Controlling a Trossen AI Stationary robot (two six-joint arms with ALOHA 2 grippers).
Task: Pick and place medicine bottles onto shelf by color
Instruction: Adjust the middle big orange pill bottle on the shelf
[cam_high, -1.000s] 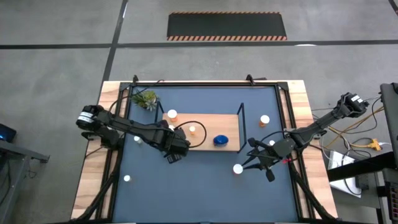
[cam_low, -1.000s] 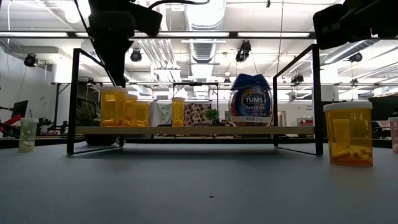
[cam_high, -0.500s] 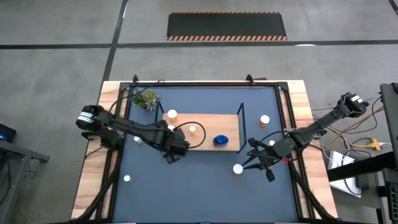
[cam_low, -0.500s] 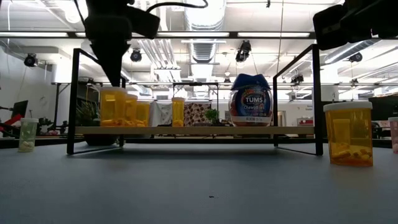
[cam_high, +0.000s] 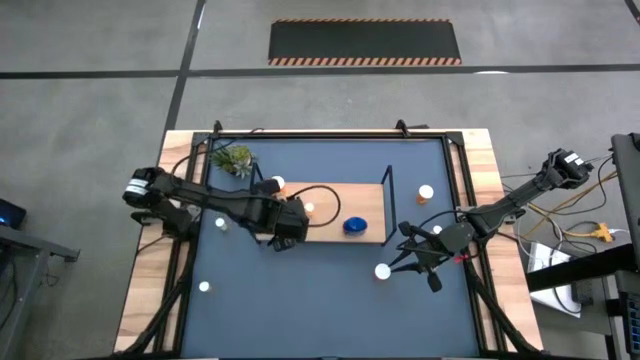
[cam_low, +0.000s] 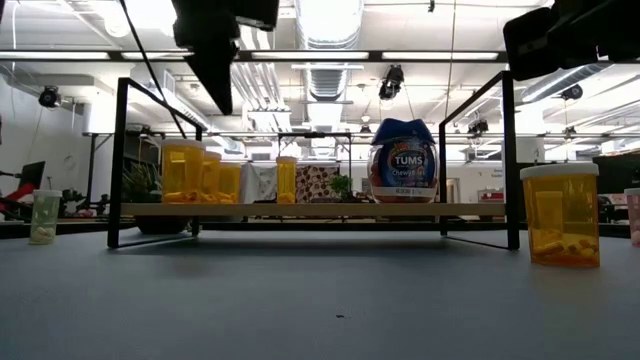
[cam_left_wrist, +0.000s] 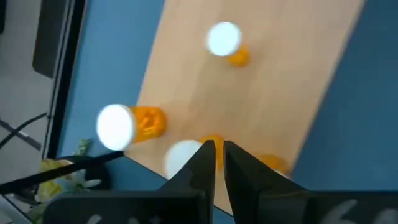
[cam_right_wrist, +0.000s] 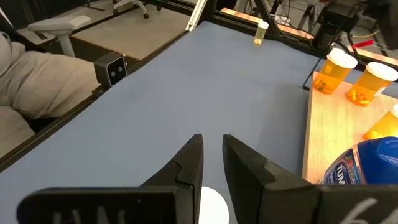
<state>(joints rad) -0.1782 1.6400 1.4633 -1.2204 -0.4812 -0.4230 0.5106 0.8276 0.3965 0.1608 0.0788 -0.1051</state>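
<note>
The shelf (cam_high: 335, 200) is a light-wood board with black wire ends. Several orange bottles (cam_low: 183, 172) and the blue bottle (cam_high: 354, 226) stand on it. My left gripper (cam_high: 286, 220) hovers shut over the board's left part, above the orange bottles (cam_left_wrist: 140, 122); in the low view the left gripper (cam_low: 222, 95) is clear of their caps. My right gripper (cam_right_wrist: 211, 158) hangs above an orange bottle (cam_low: 560, 215) standing on the mat, with a narrow gap between its fingers. That bottle's white cap (cam_high: 382, 270) shows beside the right gripper (cam_high: 404, 258).
A dark-blue mat (cam_high: 320, 310) covers the table. A bottle (cam_high: 425, 192) stands right of the shelf. Two tiny white bottles (cam_high: 204, 287) (cam_high: 220, 224) stand on the mat's left part. A green plant (cam_high: 233, 158) sits at the far left corner. The mat's near part is open.
My left gripper has moved toward the table's far edge and a little toward its right, from the shelf's near left corner to over the board. It has also risen away from the leftmost orange bottle. The bottles stand as before.
</note>
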